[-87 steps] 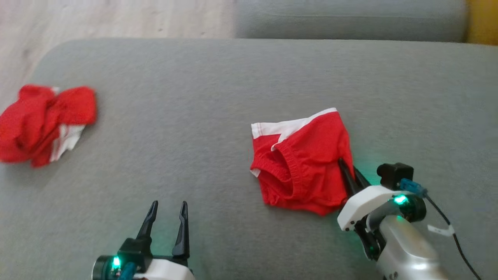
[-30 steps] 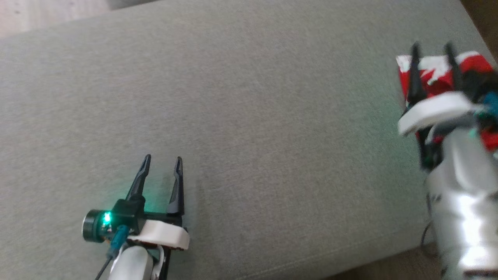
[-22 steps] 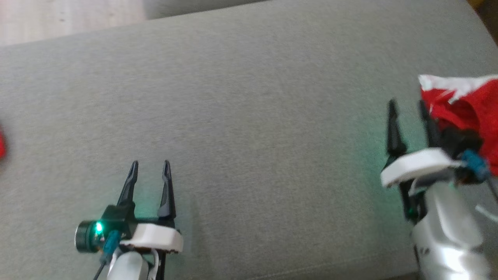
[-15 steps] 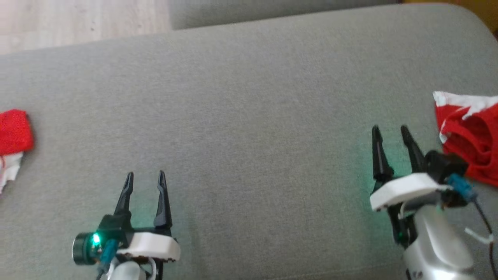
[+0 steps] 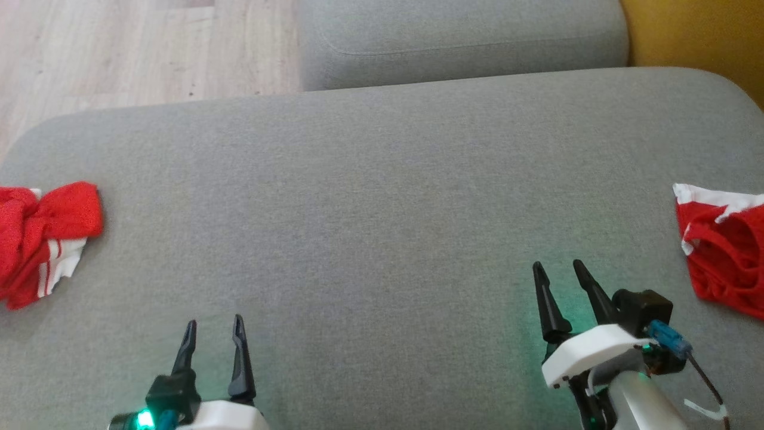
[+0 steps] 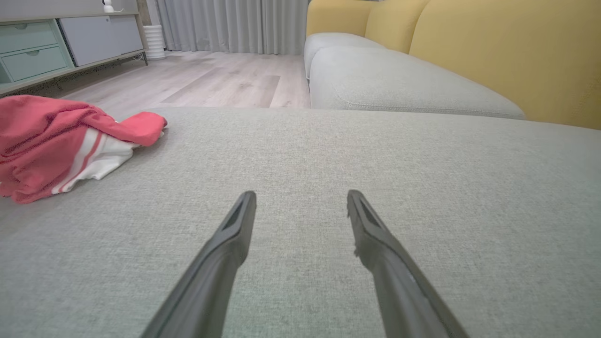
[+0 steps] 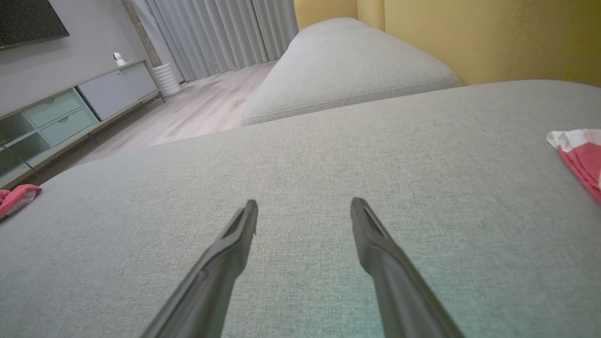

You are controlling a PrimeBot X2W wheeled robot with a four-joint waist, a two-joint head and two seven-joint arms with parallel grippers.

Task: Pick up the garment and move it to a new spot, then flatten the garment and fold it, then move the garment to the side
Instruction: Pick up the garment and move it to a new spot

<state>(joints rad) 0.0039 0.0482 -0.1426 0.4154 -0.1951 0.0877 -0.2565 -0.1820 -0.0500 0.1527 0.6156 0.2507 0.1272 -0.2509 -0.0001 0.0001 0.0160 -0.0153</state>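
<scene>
At left edge of sofa (image 5: pixel 382 209), crumpled garment (image 5: pixel 42 239): soft, light, limp; I'd pinch a raised fold. Left pincer (image 5: pixel 214 320), right pincer (image 5: pixel 557 263) both wide, empty.

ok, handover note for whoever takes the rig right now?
Left pincer: open, empty, over the cushion.
Right pincer: open, empty.
Folded garment: right edge of cushion, clear of both.
Crumpled garment: left edge.
Done: one garment looks folded and set aside.
Left: crumpled one, likely next: pick up, move, flatten, fold, set aside.
</scene>
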